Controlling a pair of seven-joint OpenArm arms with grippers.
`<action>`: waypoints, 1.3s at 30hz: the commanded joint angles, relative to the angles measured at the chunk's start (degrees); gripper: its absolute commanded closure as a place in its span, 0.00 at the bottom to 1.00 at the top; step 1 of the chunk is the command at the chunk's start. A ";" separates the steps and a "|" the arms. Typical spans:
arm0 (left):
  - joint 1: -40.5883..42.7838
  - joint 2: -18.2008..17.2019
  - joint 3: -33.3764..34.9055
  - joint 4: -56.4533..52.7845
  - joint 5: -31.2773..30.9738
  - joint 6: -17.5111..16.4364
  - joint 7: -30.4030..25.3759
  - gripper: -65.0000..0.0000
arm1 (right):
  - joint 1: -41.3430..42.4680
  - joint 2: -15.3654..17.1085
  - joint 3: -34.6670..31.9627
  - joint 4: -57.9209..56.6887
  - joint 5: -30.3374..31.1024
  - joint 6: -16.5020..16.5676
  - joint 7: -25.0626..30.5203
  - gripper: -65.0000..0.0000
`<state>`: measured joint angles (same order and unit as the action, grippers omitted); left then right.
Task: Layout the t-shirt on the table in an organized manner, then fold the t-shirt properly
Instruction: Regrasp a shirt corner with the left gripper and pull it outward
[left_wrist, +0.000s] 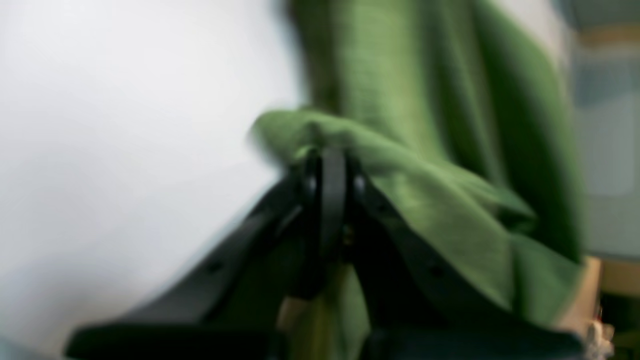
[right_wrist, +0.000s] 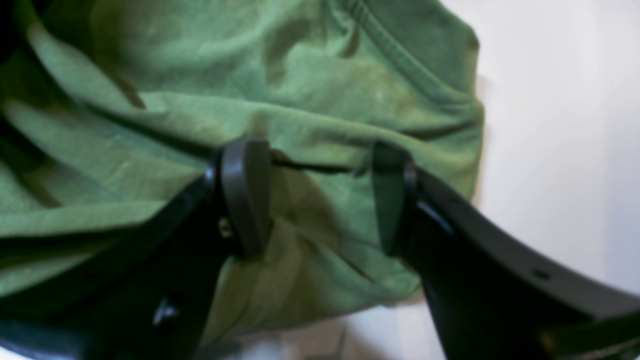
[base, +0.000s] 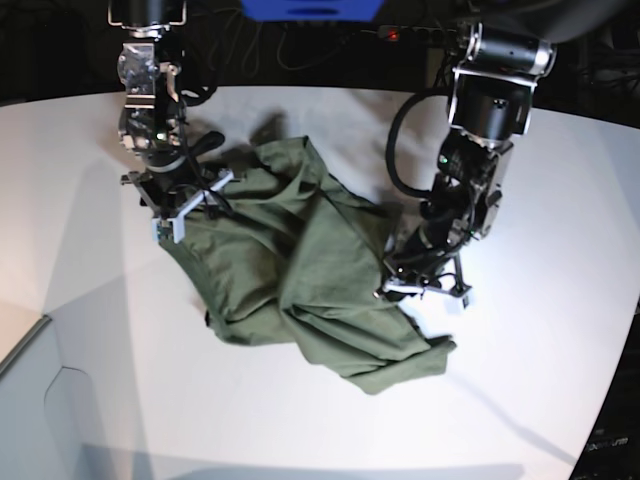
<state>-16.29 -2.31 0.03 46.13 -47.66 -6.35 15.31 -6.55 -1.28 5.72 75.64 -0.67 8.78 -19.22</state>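
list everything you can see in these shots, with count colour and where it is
t-shirt: one, olive green, crumpled in the middle of the table, between the two arms
table: one, white, curved edge, under the shirt and both arms
blue object: one, blue, beyond the far edge of the table; too cut off to identify
cables: several, dark, in the dim background behind the table
left gripper: one, black, shut on a fold of the t-shirt at its edge, on the right side of the base view
right gripper: one, black, jaws apart over the shirt fabric near a ribbed hem, on the left side of the base view
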 joint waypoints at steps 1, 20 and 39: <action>-1.24 -0.02 -0.25 0.24 -0.38 -1.69 -0.59 0.99 | 0.44 -0.08 0.04 0.80 0.36 0.15 0.45 0.50; 23.99 -3.36 -20.03 38.13 -0.47 -2.31 -0.50 1.00 | 0.70 0.00 0.22 1.07 0.36 0.15 0.45 0.50; 11.85 0.06 -17.83 20.02 -0.30 -2.49 10.58 0.28 | 0.79 0.53 0.13 1.16 0.36 0.15 0.45 0.50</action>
<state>-3.77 -2.28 -17.91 65.45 -47.29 -8.08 26.09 -6.31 -0.82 5.87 75.81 -0.69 8.80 -19.79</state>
